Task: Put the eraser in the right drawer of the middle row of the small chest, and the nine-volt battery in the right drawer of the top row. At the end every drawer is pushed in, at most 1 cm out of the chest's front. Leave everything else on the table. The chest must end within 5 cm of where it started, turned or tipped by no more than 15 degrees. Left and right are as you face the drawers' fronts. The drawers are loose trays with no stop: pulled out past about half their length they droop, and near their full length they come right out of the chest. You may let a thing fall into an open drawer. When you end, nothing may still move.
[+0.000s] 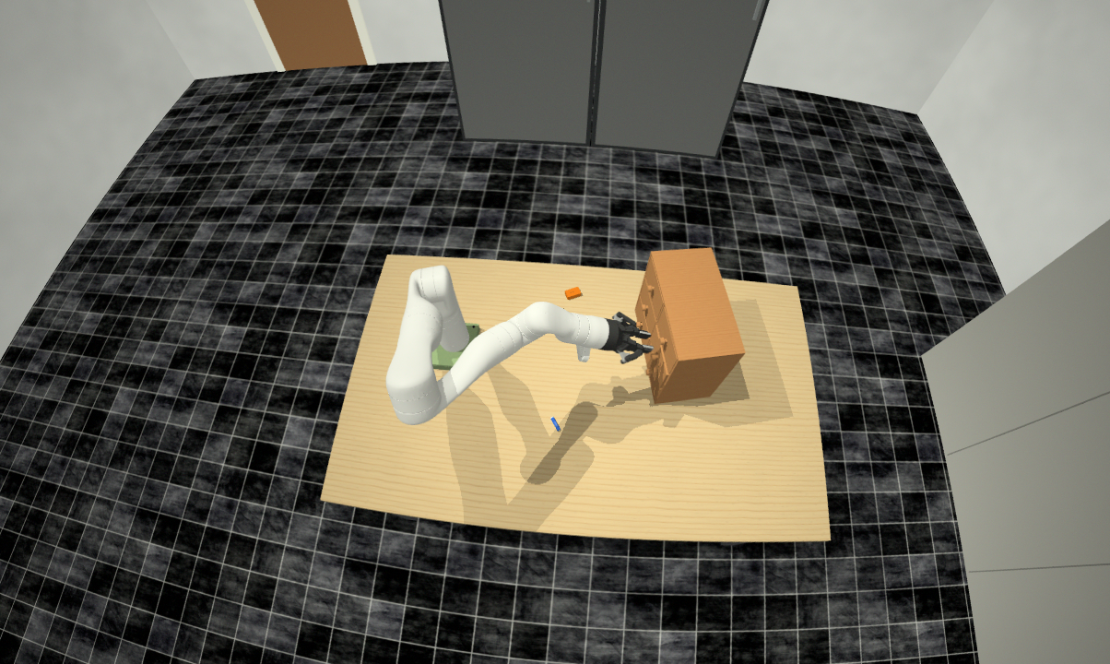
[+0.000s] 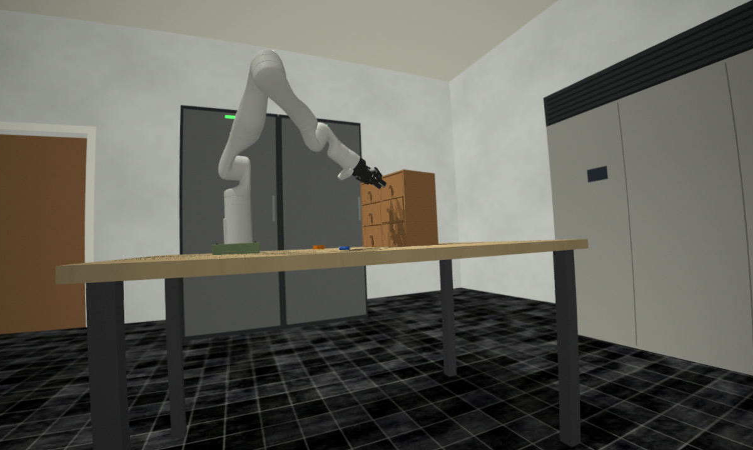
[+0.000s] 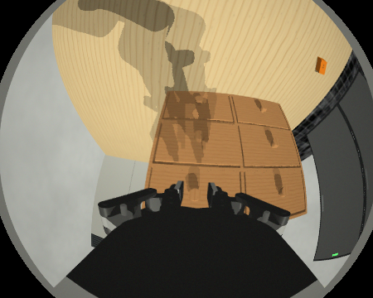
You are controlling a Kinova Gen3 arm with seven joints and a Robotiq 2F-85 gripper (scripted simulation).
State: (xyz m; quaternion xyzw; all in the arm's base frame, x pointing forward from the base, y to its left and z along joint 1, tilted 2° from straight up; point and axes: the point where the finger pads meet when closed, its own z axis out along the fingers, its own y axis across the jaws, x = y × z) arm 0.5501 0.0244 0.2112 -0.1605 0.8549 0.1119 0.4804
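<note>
The brown chest [image 1: 695, 301] [image 2: 421, 207] stands upright on the table. All its visible drawer fronts look pushed in. My gripper [image 1: 647, 341] [image 2: 382, 184] [image 3: 196, 189] is partly open and empty, in front of the top row's right drawer [image 3: 166, 175]. That drawer's handle lies beyond the fingertips; contact cannot be told. The middle row's right drawer [image 2: 399, 208] [image 3: 224, 145] carries arm shadow. An orange block [image 1: 572, 292] [image 2: 318, 246] [image 3: 321, 66] and a thin blue bar [image 1: 555, 423] [image 2: 344, 247] lie on the table. Which is eraser or battery is unclear.
The wooden table [image 1: 707, 487] [image 2: 513, 250] bears the arm's green base [image 1: 447, 355] [image 2: 235, 247] at its left side. The left column's handles project from the chest beside the gripper. The arm reaches over the table between the orange block and the blue bar.
</note>
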